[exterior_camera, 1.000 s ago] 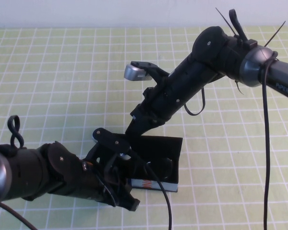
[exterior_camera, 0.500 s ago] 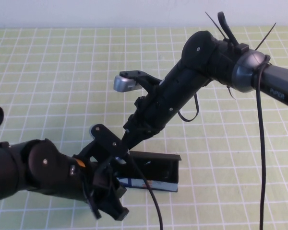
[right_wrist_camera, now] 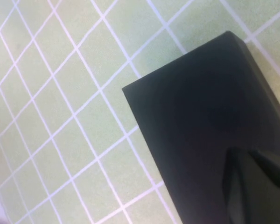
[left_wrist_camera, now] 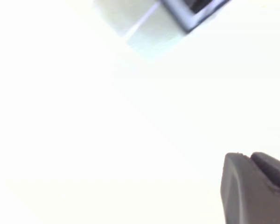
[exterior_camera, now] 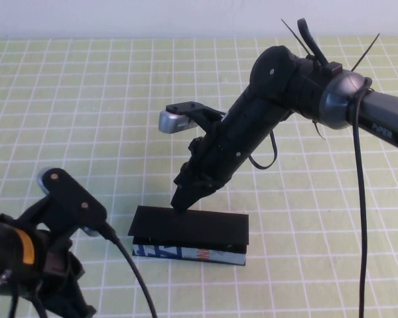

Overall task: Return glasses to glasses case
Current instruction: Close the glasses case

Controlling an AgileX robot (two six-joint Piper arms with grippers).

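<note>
The glasses case (exterior_camera: 192, 226) lies on the mat near the front middle, its black flap lid down flat and its blue, white and orange printed side (exterior_camera: 186, 252) facing me. My right gripper (exterior_camera: 181, 203) is shut, its tip just above the lid. In the right wrist view the black lid (right_wrist_camera: 200, 116) fills the lower right of the frame under the gripper (right_wrist_camera: 242, 163). My left gripper (exterior_camera: 76, 301) is shut and empty at the front left, apart from the case. The left wrist view is washed out, showing little but the left gripper (left_wrist_camera: 252, 161) and a blurred dark object at the top. The glasses are out of view.
A green mat with a white grid (exterior_camera: 86, 119) covers the table. A black cable (exterior_camera: 129, 271) hangs from the left arm just left of the case. The right arm (exterior_camera: 305, 86) reaches in from the far right with a cable (exterior_camera: 363, 218) hanging down.
The case lid has gone from open to shut flat. My left arm has pulled back from the case to the front left. My right gripper has stayed at about the same height.
</note>
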